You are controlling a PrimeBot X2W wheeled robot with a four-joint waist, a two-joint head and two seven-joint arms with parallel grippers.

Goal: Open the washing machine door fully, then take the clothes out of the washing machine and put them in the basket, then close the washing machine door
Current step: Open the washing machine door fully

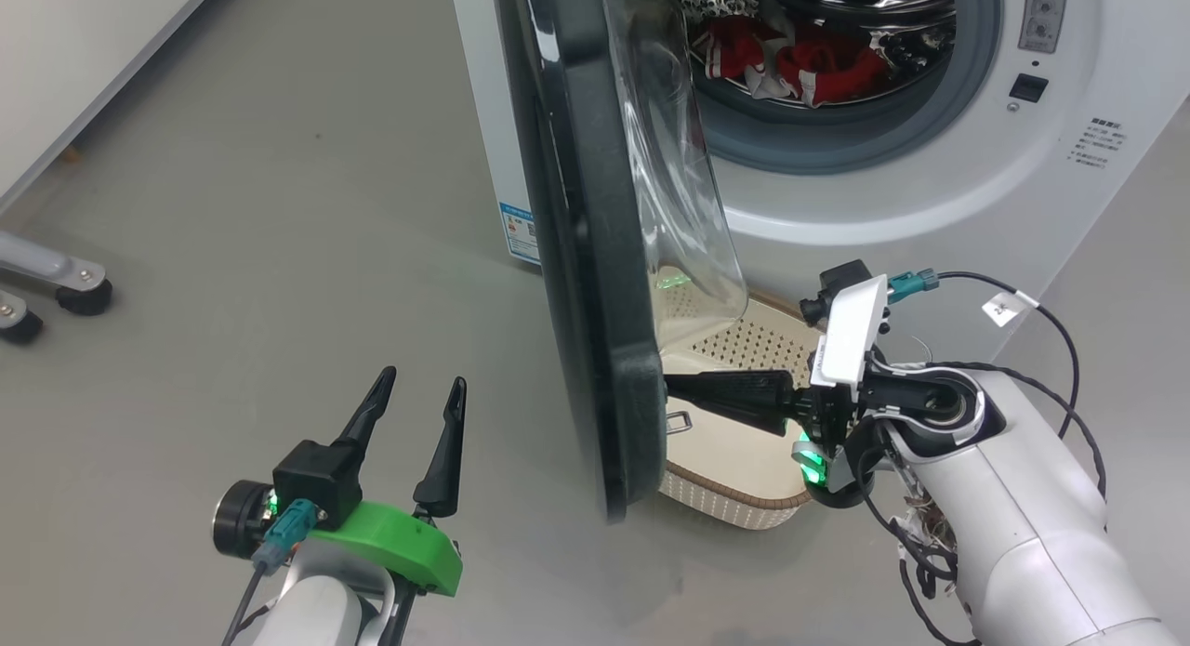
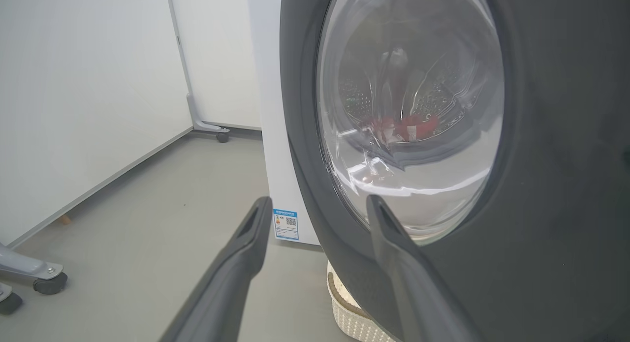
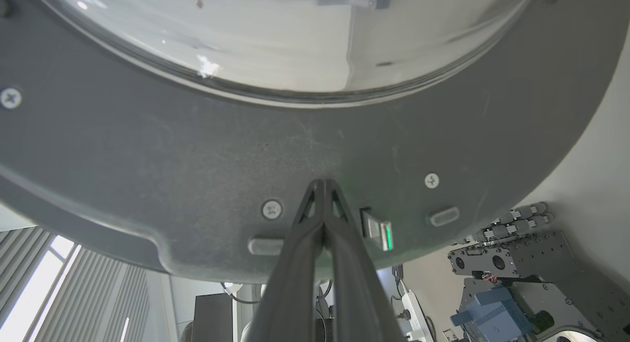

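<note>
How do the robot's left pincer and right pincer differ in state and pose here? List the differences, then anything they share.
The left pincer is open, fingers spread; the right pincer is shut, fingers together. The left pincer hangs clear of the washing machine door, on its outer side; the right pincer's tips meet the door's inner face. Shared: two long dark fingers, nothing held.

Smooth grey floor, matt, spreading wide across the left. Standing on it at the far right, white washing machine, blue label at its lower left corner. Just in front, nearer, cream perforated basket with brown woven rim. At the left edge, grey metal foot on black castors. Beyond, white panel meeting the floor.
</note>
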